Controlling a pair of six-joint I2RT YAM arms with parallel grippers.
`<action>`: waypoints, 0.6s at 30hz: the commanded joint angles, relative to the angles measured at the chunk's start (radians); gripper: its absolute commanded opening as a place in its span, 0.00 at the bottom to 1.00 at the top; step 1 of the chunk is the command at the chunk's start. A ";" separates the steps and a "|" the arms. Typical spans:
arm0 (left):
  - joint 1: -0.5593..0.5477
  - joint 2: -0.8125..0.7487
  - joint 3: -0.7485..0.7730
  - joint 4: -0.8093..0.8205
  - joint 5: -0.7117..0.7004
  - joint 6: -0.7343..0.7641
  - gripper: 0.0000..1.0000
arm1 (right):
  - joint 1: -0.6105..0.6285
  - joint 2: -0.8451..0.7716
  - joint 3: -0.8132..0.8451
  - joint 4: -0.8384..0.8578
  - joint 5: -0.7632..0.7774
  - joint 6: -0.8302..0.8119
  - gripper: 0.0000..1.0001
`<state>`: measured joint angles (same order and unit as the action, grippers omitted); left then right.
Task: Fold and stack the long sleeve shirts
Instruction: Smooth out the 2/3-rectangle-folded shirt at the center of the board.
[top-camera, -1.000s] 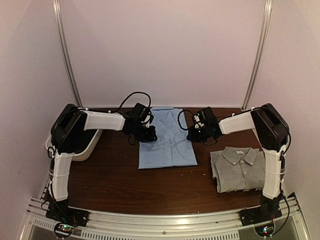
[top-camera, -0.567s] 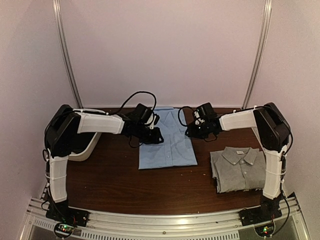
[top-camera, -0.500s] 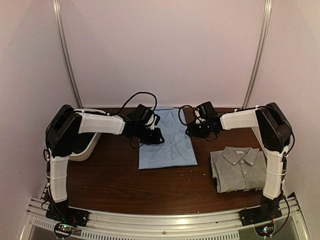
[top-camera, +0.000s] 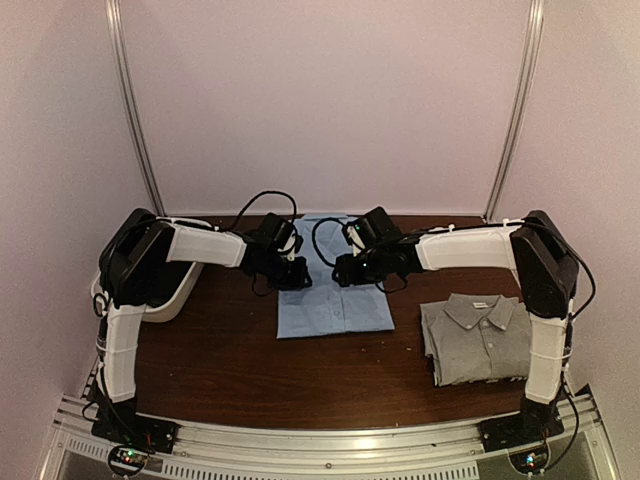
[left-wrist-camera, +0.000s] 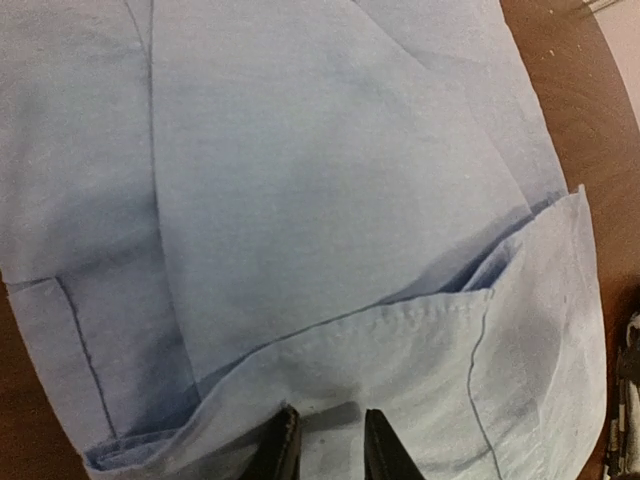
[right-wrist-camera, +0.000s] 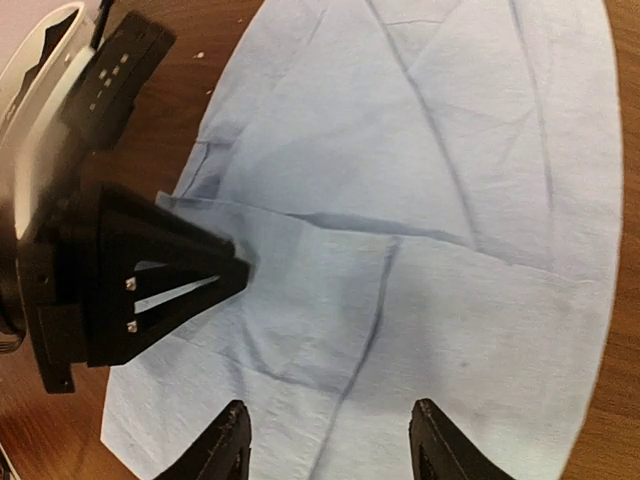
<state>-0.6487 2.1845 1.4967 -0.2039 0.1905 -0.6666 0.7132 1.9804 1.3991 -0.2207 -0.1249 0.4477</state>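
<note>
The light blue shirt (top-camera: 335, 300) lies folded at the table's middle, collar to the back. The grey shirt (top-camera: 480, 338) lies folded to its right. My left gripper (top-camera: 300, 277) sits at the blue shirt's left edge; in the left wrist view its jaws (left-wrist-camera: 328, 448) stand narrowly apart, over a hemmed fold of blue cloth (left-wrist-camera: 400, 330). My right gripper (top-camera: 343, 270) hovers over the blue shirt's upper half, open, with nothing between its fingers (right-wrist-camera: 330, 440). The right wrist view shows the left gripper's tip (right-wrist-camera: 236, 272) on a folded layer of the blue shirt (right-wrist-camera: 450, 200).
A white bin (top-camera: 178, 288) stands at the table's left edge under the left arm. Pale walls and two metal posts close in the back. Dark wood table (top-camera: 230, 360) shows in front of the shirts.
My right gripper has opened and swung left from beside the blue shirt to over it. The left gripper shifted slightly along the shirt's left edge, its jaws unchanged.
</note>
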 joint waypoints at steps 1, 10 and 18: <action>0.020 0.011 0.033 -0.018 -0.045 0.026 0.24 | 0.049 0.103 0.098 -0.057 0.047 -0.007 0.56; 0.070 0.009 0.043 -0.040 -0.047 0.054 0.24 | 0.043 0.239 0.173 -0.093 0.066 0.020 0.56; 0.073 -0.094 0.039 -0.093 -0.048 0.081 0.25 | 0.025 0.130 0.103 -0.046 0.038 0.052 0.61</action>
<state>-0.5793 2.1792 1.5352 -0.2665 0.1497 -0.6140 0.7605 2.1895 1.5505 -0.2638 -0.0937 0.4740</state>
